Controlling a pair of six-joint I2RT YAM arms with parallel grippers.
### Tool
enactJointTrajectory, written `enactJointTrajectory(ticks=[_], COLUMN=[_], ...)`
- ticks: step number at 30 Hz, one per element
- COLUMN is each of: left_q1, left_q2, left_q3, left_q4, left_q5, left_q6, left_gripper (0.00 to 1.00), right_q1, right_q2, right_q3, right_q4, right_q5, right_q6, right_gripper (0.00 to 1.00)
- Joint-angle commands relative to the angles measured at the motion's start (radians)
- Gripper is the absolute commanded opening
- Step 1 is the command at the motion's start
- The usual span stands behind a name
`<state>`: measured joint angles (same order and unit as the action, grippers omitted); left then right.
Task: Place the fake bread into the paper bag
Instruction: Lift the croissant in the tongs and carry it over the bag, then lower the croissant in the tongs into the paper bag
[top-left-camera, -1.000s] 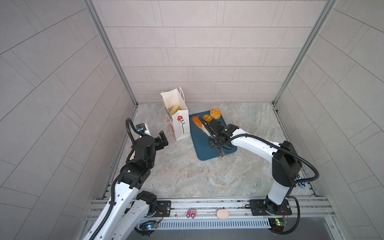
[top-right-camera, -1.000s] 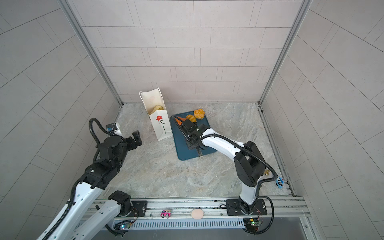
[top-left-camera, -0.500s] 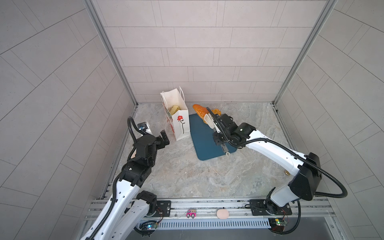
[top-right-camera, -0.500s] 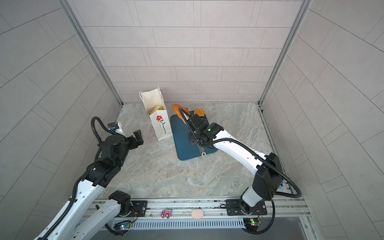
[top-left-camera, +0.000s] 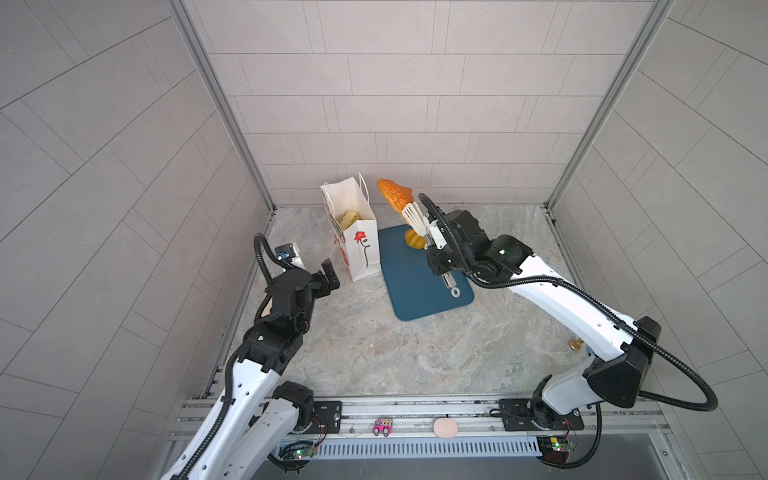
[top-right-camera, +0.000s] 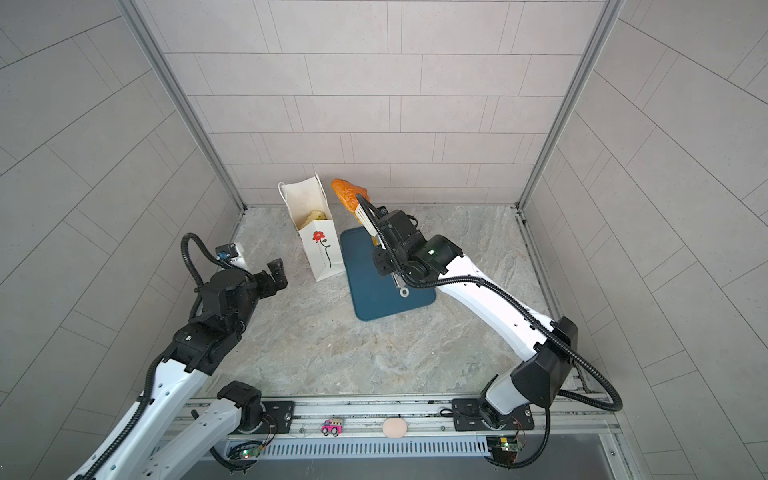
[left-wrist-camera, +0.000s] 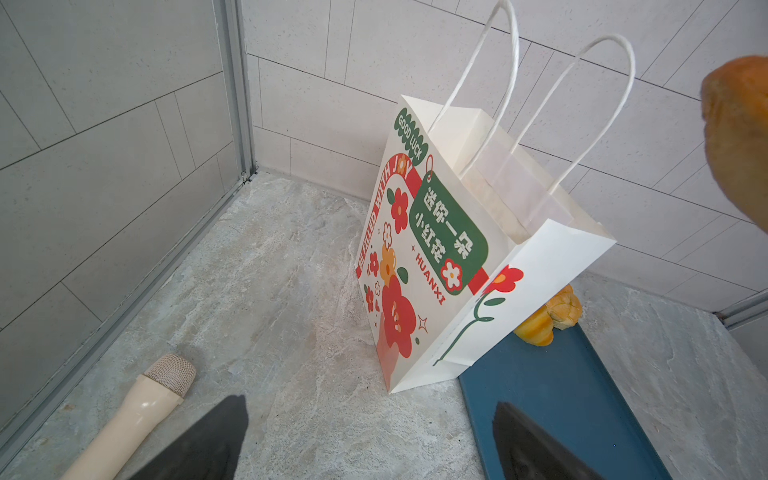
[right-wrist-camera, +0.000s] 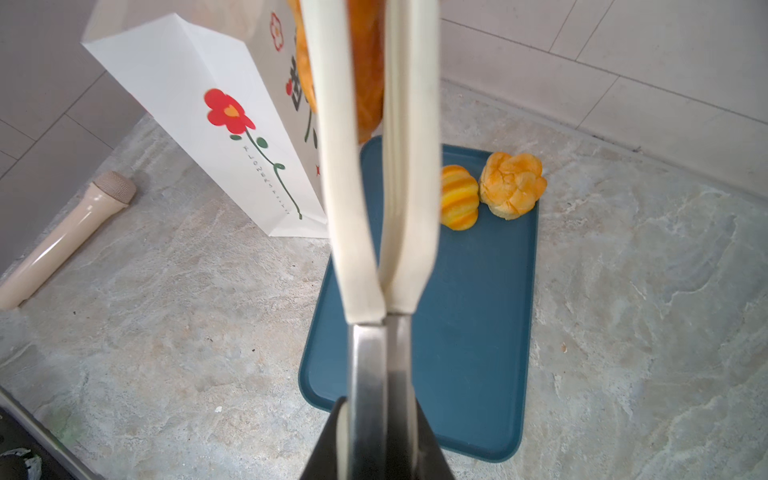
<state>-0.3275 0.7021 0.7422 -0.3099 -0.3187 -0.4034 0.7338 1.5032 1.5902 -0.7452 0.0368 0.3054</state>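
The white paper bag (top-left-camera: 357, 237) (top-right-camera: 318, 245) (left-wrist-camera: 457, 266) (right-wrist-camera: 232, 137) stands upright with pale fake bread (top-left-camera: 349, 218) (top-right-camera: 313, 217) inside. My right gripper (top-left-camera: 438, 253) (right-wrist-camera: 380, 436) is shut on white-tipped metal tongs (top-left-camera: 415, 220) (right-wrist-camera: 365, 208). The tongs pinch an orange-brown loaf (top-left-camera: 392, 193) (top-right-camera: 347, 193) (left-wrist-camera: 735, 137) in the air, just right of the bag's mouth. A striped roll (top-left-camera: 413, 240) (right-wrist-camera: 459, 197) and a knobbly bun (right-wrist-camera: 513, 185) (left-wrist-camera: 563, 307) lie on the blue tray (top-left-camera: 424, 291) (right-wrist-camera: 469, 332). My left gripper (top-left-camera: 328, 276) (left-wrist-camera: 370, 407) stands open and empty near the bag's front left.
A beige toy microphone (left-wrist-camera: 137, 411) (right-wrist-camera: 62, 241) lies on the floor left of the bag. Walls close in behind the bag. On the front rail sit a small pink toy car (top-left-camera: 383, 427) and a pink oval (top-left-camera: 444, 428).
My right arm has raised the tongs with the loaf off the tray, up and back to beside the bag's mouth. The left arm has barely moved.
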Motion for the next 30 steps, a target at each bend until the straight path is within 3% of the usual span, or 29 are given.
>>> enactJointTrajectory(ticks=[1, 13, 23, 30], left_q1=[0.005, 0.006, 0.005, 0.005], left_q2=[-0.007, -0.011, -0.029, -0.044], left_q3=[0.026, 0.023, 0.017, 0.015], left_q4=[0.017, 0.015, 0.001, -0.014], left_q5=[-0.002, 0.003, -0.011, -0.024], left_q6=[-0.017, -0.02, -0.016, -0.005], left_gripper=[1.0, 1.0, 1.0, 1.0], right_q1=[0.017, 0.119, 0.126, 0.111], right_q2=[-0.047, 0.057, 0.217, 0.33], right_q3=[0.059, 0.222, 0.339, 0.455], right_q4=[0.065, 0.153, 0.185, 0.092], right_q5=[0.0, -0.053, -0.175, -0.171], right_q6=[-0.042, -0.086, 0.029, 0.077], right_gripper=[0.13, 0.15, 0.17, 0.17])
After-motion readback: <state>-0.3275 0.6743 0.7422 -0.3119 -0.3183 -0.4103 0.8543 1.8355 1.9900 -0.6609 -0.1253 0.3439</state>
